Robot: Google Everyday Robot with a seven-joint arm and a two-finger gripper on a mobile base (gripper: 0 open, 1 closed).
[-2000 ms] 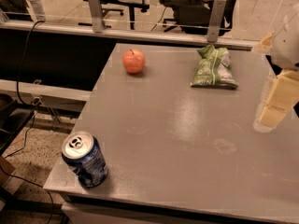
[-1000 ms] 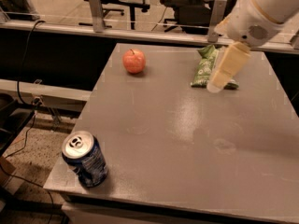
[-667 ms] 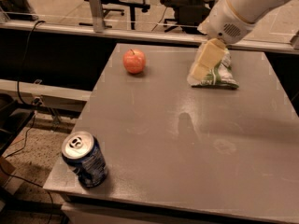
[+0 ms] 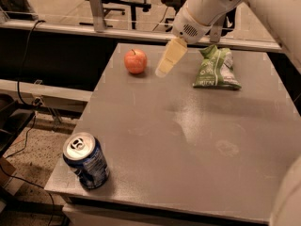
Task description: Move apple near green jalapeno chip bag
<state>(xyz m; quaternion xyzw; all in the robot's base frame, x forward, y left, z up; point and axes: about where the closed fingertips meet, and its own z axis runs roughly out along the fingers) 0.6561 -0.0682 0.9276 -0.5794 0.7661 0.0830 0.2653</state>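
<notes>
The blue soda can (image 4: 87, 160) stands on the table's (image 4: 188, 140) near-left corner, its contents unseen. The apple (image 4: 135, 61) lies just left of my gripper (image 4: 167, 63), the green jalapeno chip bag (image 4: 215, 68) to the right. Whether my gripper is open or closed, I cannot tell.

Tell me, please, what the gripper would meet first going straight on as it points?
Likely the table close beside the apple; the gripper, between apple and green jalapeno chip bag, points down-left; depth is unclear.
</notes>
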